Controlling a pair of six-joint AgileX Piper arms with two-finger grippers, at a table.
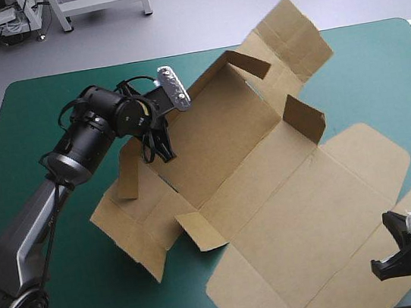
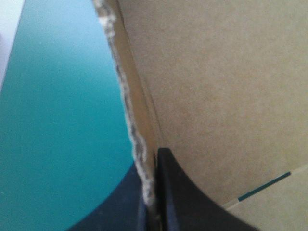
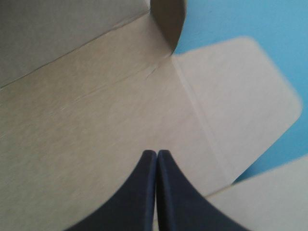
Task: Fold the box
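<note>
The brown box (image 1: 272, 190) lies opened out across the middle of the teal-green table (image 1: 26, 133), some walls raised, one flap showing past the far edge and the flat lid cut off at the near edge; the left gripper (image 1: 160, 149) pinches a raised wall toward the table's left side, the ragged board edge caught between its black fingers (image 2: 187, 202). The right gripper (image 3: 157, 156), at the near right corner, is pressed into one point over the lid; contact with the board is unclear.
</note>
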